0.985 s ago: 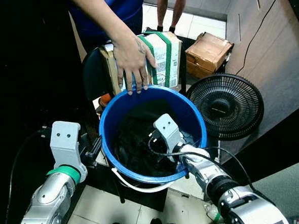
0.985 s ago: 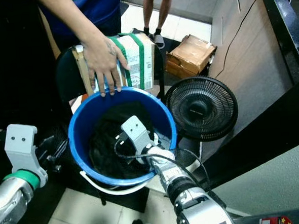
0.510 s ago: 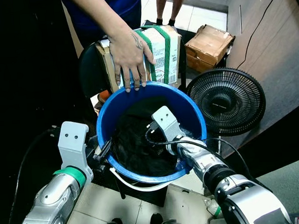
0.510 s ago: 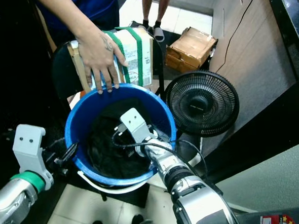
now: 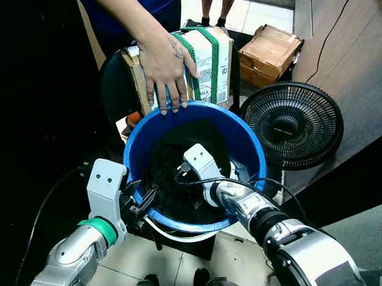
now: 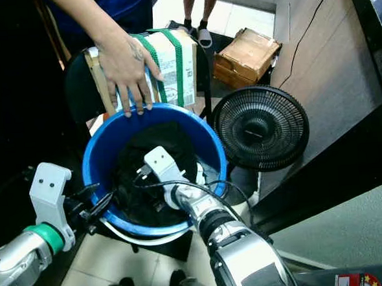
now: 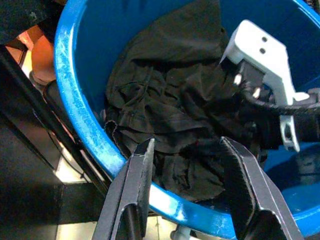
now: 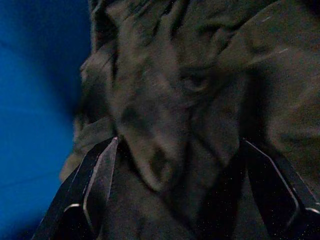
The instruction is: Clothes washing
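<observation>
A round blue plastic bucket (image 5: 250,153) with a smooth glossy wall and a white bail handle (image 5: 177,233) hanging under its near rim stands before the robot. Inside lies a crumpled black garment (image 7: 170,110), soft matte fabric, heaped in folds against the wall and bottom.

The right gripper (image 8: 185,200) is down inside the bucket, its silver arm reaching over the near rim, its white wrist housing (image 5: 201,163) above the cloth. Its two black fingers stand apart with wrinkled cloth between and just ahead of them; whether the tips touch the fabric cannot be told.

The left gripper (image 7: 187,165) sits at the bucket's near-left rim, fingers spread wide and holding nothing, pointing over the rim at the garment.

A person's hand (image 5: 165,67) rests on the carton behind the bucket, only the fingertips touching the far rim. Just behind the bucket is a cardboard carton bound with green straps (image 5: 211,64); a second brown carton (image 5: 271,47) lies on the tiled floor beyond. A round black floor fan (image 5: 292,125) with a wire grille stands just beside the bucket, on the robot's right
</observation>
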Controlling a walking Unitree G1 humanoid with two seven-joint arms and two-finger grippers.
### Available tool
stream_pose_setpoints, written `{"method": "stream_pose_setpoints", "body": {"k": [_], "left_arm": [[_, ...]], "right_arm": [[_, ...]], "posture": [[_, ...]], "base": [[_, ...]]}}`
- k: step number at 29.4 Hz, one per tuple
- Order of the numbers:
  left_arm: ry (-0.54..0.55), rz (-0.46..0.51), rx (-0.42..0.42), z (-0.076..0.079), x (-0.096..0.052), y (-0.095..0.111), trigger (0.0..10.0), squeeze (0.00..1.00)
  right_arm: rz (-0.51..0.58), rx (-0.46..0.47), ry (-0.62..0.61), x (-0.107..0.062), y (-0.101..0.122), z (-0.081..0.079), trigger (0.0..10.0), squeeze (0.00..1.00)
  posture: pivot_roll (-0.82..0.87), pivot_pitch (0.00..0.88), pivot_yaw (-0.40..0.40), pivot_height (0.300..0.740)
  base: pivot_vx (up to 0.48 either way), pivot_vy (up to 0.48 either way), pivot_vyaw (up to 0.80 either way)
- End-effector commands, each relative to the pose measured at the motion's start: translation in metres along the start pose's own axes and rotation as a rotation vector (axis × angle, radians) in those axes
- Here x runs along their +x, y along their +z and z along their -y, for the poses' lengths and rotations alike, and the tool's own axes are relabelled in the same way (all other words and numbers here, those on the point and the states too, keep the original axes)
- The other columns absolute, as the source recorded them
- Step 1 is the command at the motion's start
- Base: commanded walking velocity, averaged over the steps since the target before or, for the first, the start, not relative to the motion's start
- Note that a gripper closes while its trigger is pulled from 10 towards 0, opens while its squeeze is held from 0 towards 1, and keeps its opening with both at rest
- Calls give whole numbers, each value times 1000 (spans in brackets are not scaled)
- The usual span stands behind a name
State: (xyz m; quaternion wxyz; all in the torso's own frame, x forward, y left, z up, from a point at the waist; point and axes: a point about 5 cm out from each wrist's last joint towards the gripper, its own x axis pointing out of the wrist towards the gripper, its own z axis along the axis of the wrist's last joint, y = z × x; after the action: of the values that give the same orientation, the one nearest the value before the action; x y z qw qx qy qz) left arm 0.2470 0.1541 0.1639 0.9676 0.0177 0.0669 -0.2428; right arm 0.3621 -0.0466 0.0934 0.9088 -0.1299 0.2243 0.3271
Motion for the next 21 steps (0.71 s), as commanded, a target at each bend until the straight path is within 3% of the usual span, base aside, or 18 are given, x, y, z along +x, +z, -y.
{"method": "stream_pose_setpoints", "body": {"k": [1, 11, 18, 19, 21], "left_arm": [[-28, -25, -10, 4, -1, -4, 10000, 0], [-64, -31, -22, 10, -2, -5, 10000, 0], [-71, -32, -25, 11, -2, -5, 10000, 0], [-73, -31, -28, 11, -2, -5, 10000, 0], [-73, -31, -28, 11, -2, -5, 10000, 0]], "right_arm": [[-55, 37, 24, 0, -13, -4, 10000, 0], [-161, 59, 200, 2, -28, -23, 10000, 0], [-174, 81, 259, 2, -30, -30, 9843, 0], [-177, 88, 276, 2, -30, -31, 2000, 0], [-177, 88, 276, 2, -30, -31, 2000, 0]], "posture": [[132, 275, -40, 740], [131, 278, -42, 740], [131, 278, -42, 740], [131, 278, -42, 740], [131, 278, -42, 740]], "base": [[0, 0, 0], [0, 0, 0], [0, 0, 0], [0, 0, 0], [0, 0, 0]]}}
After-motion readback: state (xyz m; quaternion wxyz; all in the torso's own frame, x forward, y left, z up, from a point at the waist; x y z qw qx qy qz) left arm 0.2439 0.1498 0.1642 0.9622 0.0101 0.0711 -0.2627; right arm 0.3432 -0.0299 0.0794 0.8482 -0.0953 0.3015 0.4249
